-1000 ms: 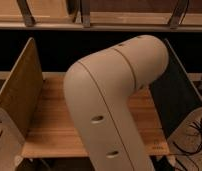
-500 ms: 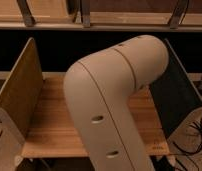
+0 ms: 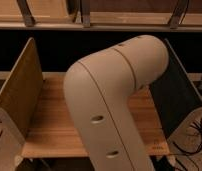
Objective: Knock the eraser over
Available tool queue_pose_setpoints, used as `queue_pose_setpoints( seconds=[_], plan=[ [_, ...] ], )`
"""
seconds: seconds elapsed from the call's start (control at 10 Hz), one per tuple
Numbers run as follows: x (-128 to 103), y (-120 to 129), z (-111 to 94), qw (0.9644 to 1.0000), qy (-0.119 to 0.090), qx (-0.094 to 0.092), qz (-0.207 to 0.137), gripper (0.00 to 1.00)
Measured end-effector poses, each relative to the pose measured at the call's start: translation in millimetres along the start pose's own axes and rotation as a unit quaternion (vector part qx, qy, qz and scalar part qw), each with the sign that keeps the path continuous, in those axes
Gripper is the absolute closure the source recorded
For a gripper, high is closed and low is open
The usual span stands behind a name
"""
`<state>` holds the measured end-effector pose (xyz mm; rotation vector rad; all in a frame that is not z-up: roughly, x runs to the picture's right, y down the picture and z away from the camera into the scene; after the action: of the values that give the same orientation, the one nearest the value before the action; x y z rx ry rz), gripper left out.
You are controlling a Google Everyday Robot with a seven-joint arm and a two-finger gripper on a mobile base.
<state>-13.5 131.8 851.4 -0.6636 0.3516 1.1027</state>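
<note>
Eraser cannot be seen from the camera view. The big robot arm [image 3: 109, 100] fills the middle and hides a lot of the table [image 3: 51, 127], so I cannot tell where the eraser sits. The gripper cannot be seen either. It is hidden behind the arm or past the edge. I cannot tell if it is spread apart, pressed together, or holding something.

The arm is pale and smooth, with a creamy color. It comes up from the bottom edge and bends like an elbow near the top right. Its far end goes out of sight behind the bend. Two small oval holes [image 3: 97, 119] show on its near side, one above the other.

The table has a light wood top with lines running across it. A wood wall [image 3: 21, 92] stands up on its left side. A dark wall [image 3: 176, 97] stands up on its right side. Behind the table it is very dark. Above the dark part runs a long light shelf [image 3: 101, 20] with slanted metal bars [image 3: 25, 12] on it. Some thin black wires [image 3: 194, 137] lie low at the right, beside the table.
</note>
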Motion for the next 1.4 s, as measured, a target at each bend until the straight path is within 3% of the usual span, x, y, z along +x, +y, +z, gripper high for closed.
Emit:
queue_pose_setpoints(
  seconds=[0.5, 0.9, 1.1, 1.4],
  plan=[
    [0, 0, 0, 1.0000, 0.000, 0.000, 0.000, 0.41],
    [0, 0, 0, 1.0000, 0.000, 0.001, -0.001, 0.79],
    [3, -12, -6, 0.9998, -0.006, 0.020, 0.003, 0.98],
    [17, -31, -18, 0.9984, -0.010, 0.051, 0.021, 1.00]
  ],
)
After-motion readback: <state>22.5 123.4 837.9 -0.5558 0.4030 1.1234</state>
